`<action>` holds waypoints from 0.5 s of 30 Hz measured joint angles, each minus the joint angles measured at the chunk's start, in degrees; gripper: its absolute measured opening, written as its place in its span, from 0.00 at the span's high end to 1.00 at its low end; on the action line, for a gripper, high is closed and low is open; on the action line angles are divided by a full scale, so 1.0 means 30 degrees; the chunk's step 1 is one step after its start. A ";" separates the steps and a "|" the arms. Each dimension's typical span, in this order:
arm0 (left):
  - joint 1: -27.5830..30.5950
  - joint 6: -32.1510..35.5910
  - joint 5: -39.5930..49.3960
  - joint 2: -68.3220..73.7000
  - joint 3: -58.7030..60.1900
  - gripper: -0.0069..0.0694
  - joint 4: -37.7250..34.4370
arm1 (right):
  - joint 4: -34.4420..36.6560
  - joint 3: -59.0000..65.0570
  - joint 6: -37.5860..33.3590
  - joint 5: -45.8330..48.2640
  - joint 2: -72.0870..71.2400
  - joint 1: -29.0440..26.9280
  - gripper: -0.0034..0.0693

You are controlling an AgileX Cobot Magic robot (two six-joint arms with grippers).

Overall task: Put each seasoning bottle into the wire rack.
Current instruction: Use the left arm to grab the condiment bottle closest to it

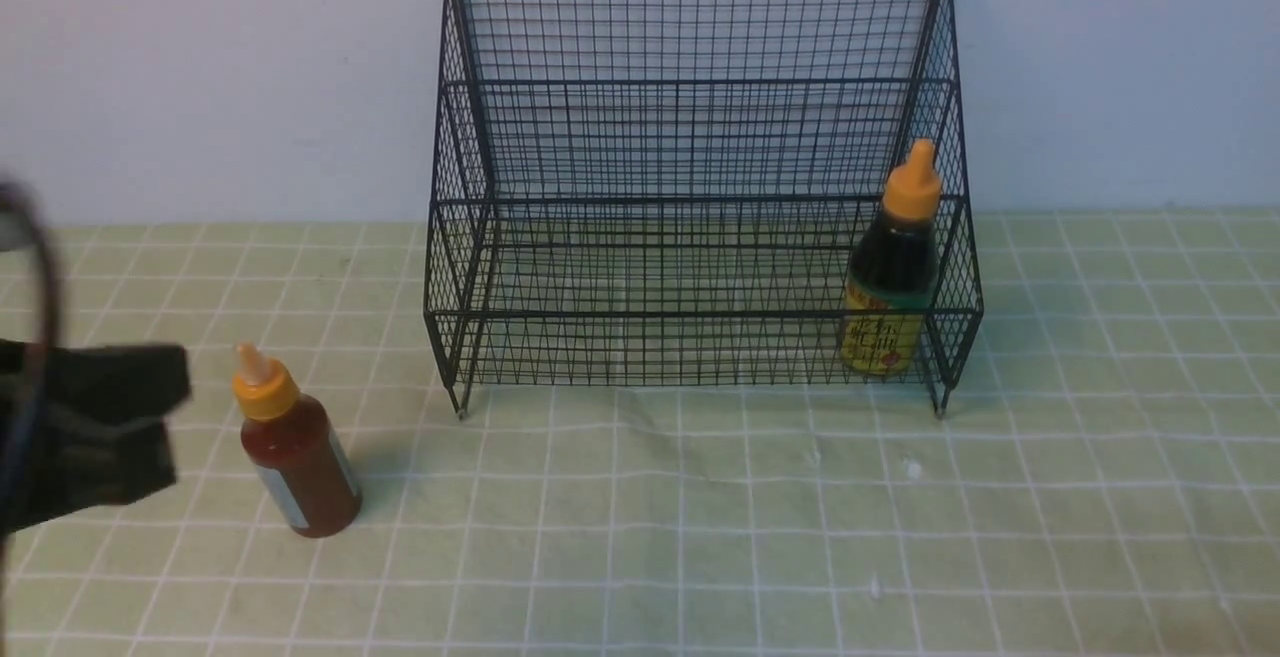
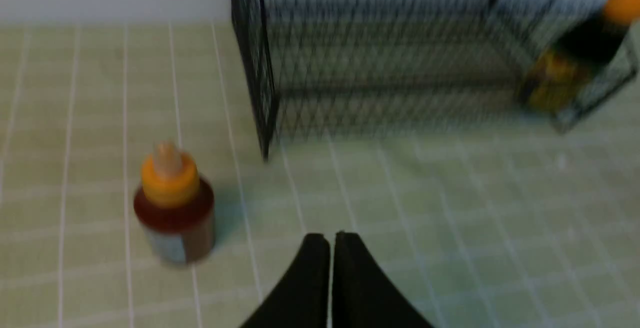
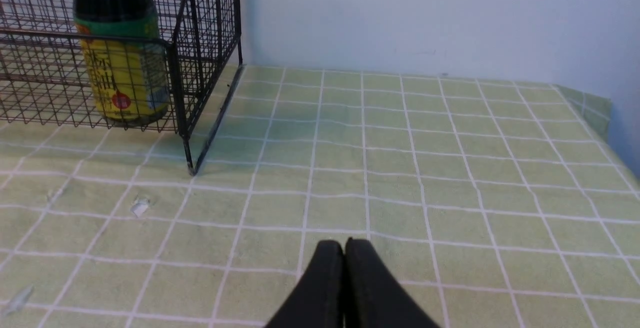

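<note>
Bottle to fetch: the reddish-brown bottle (image 1: 297,457) stands upright on the bench (image 1: 700,537), just ahead of your left jaws and clear of them. Expect it to be light, smooth and squashy, so take the labelled body below the cap, gently. Your left jaws are pressed together, empty. Your right jaws are the same, with the dark bottle (image 1: 890,277) ahead of them inside the wire rack (image 1: 700,137).

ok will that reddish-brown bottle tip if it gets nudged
Probably: the reddish-brown bottle is tall over a narrow base, so a high push likely topples it. Its round body would then probably roll. Its smooth-looking sides may slip when gripped.
</note>
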 joint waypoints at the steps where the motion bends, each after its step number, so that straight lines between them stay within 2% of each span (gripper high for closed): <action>1: 0.0000 0.0031 0.1424 0.1359 -0.0988 0.92 0.0439 | 0.0000 0.0000 0.0000 0.0000 0.0000 0.0000 0.97; 6: 0.0000 0.0253 0.4990 0.5682 -0.4448 0.92 0.1680 | 0.0000 0.0000 0.0000 0.0000 0.0000 0.0000 0.97; 12: 0.0000 0.0311 0.5383 0.7089 -0.6238 0.92 0.3616 | 0.0000 0.0000 0.0000 0.0000 0.0000 0.0000 0.97; 15: 0.0000 0.0311 0.4621 0.7089 -0.6371 0.92 0.5505 | 0.0000 0.0000 0.0000 0.0000 0.0000 0.0000 0.97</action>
